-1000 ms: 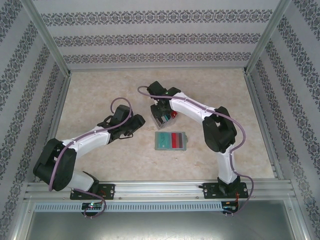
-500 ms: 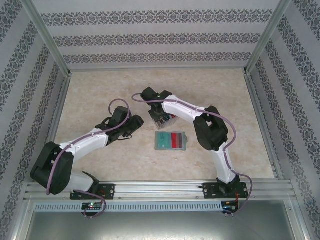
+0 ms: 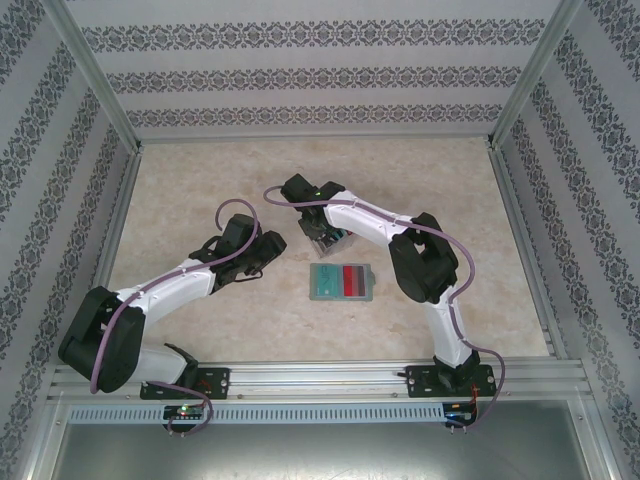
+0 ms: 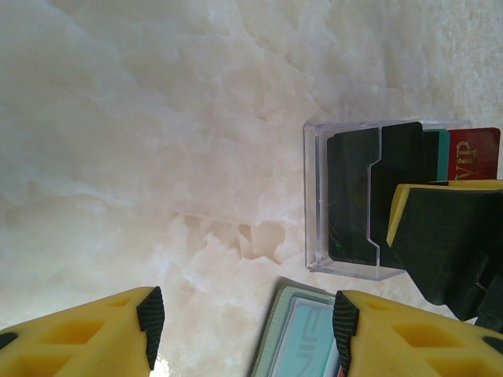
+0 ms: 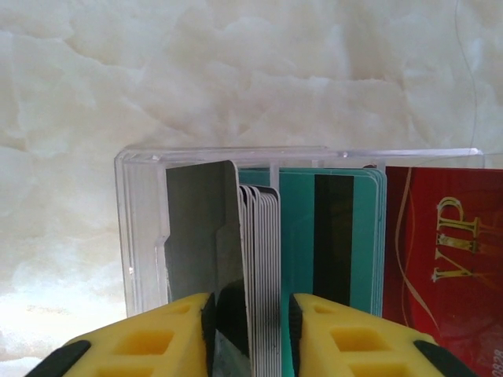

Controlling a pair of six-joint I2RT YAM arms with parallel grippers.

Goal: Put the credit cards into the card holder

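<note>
Shifted left since before, the right gripper point(image 5: 251, 314) straddles several thin grey cards point(image 5: 263, 267) in the clear plastic tray point(image 5: 141, 236) (pinched or not, unclear); a bundle may lift, dragging the tray.

My right pincer point(image 5: 251, 314) hides the lower ends of the credit cards point(image 5: 263, 251) in the clear tray point(image 5: 141, 236); whether it pinches them, I cannot tell. The card holder point(image 4: 269, 338) is cut off below.
</note>
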